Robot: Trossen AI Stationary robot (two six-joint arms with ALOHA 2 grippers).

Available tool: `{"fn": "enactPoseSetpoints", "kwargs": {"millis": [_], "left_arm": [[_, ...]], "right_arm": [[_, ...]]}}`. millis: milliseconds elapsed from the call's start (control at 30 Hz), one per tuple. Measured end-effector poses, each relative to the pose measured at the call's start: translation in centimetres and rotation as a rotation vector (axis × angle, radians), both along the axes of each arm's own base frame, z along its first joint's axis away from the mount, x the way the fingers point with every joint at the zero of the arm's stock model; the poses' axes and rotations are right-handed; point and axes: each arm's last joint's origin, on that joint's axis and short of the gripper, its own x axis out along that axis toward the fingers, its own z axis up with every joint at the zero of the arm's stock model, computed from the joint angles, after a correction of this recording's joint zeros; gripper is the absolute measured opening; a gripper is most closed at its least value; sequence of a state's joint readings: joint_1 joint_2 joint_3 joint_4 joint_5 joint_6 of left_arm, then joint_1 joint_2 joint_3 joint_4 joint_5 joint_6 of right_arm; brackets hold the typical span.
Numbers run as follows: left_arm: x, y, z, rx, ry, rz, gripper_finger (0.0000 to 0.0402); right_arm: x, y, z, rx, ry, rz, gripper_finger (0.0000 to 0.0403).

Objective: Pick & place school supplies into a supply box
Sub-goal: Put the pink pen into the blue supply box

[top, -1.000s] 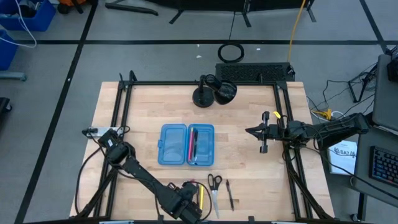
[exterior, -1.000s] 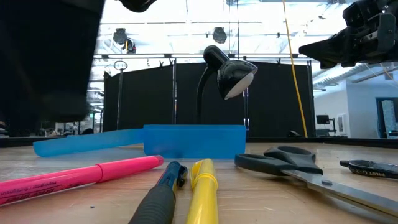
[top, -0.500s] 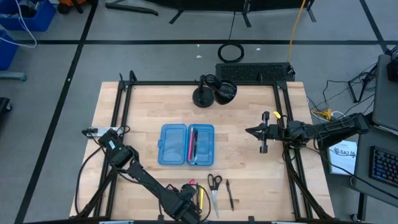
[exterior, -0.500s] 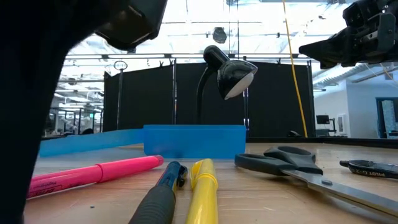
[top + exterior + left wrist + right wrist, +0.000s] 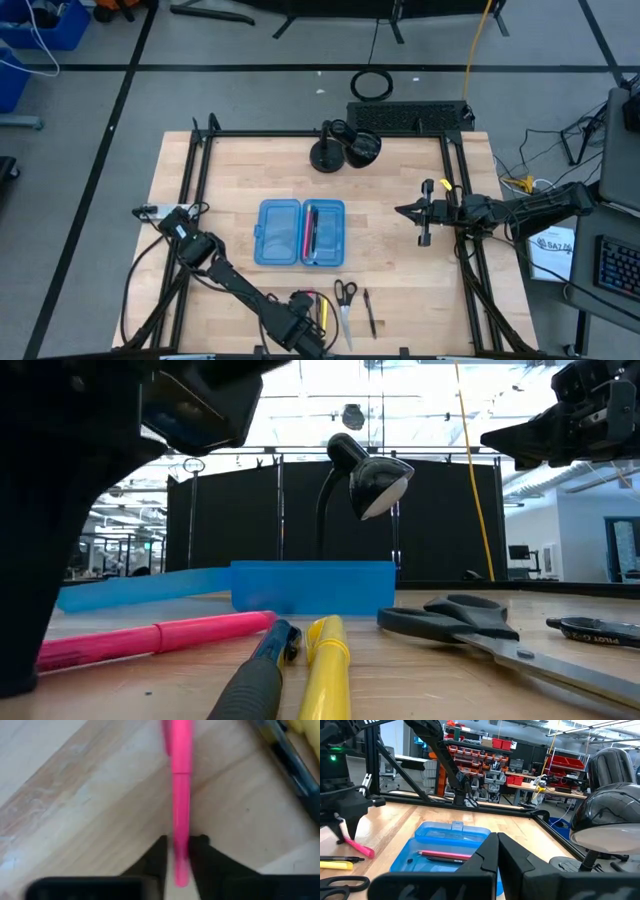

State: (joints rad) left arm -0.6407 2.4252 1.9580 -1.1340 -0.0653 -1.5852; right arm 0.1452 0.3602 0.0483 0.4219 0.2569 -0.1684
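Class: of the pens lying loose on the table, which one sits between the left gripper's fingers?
The pink pen: the left gripper straddles its end, while the yellow pen and dark pen lie untouched beside it.

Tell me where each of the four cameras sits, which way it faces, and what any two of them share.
High: overhead, looking straight down on the table and both arms.
Low: at tabletop height, looking across pink pen, scissors and box; both arms show dark above.
Left wrist: looks down past the left gripper, its fingers astride the pink pen.
Right wrist: looks past the shut right gripper over the box to the left arm.
Shared: right wrist and low both show box and pink pen.
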Motion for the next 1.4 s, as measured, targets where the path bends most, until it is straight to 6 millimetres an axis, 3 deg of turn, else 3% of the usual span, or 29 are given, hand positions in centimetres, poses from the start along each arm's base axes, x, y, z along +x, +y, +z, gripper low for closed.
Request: {"fn": "enactPoseSetpoints", "kwargs": {"millis": [100, 300, 467, 667, 733, 900, 1100, 1267, 1400], "left_arm": [[0.4, 0.3, 0.3, -0.010, -0.025, 0.044, 0.0019], [0.7, 0.0, 0.9, 0.011, -0.084, 0.074, 0.0027], [0.5, -0.6, 2.6, 0.094, -0.185, 0.120, 0.0018], [-0.2, -0.7, 7.3, 0.223, -0.467, 0.225, 0.0018], [0.0, -0.2, 7.8, 0.265, -0.537, 0.296, 0.0018], [1.8, 3.3, 9.5, 0.226, -0.579, 0.501, 0.0018], [5.3, 9.5, 9.2, 0.227, -0.470, 0.490, 0.0018], [6.9, 15.4, 9.1, 0.240, -0.355, 0.513, 0.0018], [7.4, 17.7, 9.1, 0.251, -0.329, 0.531, 0.0018]], "right_arm": [[0.0, 0.0, 0.0, 0.000, 0.000, 0.000, 0.0000], [0.0, 0.0, 0.0, 0.000, 0.000, 0.000, 0.0000], [0.0, 0.0, 0.0, 0.000, 0.000, 0.000, 0.0000], [0.0, 0.0, 0.0, 0.003, 0.001, 0.001, 0.0000], [0.0, 0.0, 0.0, 0.004, 0.000, 0.001, 0.0000], [0.0, 0.0, 0.0, 0.004, 0.000, 0.001, 0.0000], [0.0, 0.0, 0.1, 0.003, -0.008, 0.000, 0.0000], [0.0, 0.0, 0.1, 0.001, -0.007, 0.000, 0.0000], [0.0, 0.0, -0.1, -0.003, 0.006, 0.000, 0.0000]]}}
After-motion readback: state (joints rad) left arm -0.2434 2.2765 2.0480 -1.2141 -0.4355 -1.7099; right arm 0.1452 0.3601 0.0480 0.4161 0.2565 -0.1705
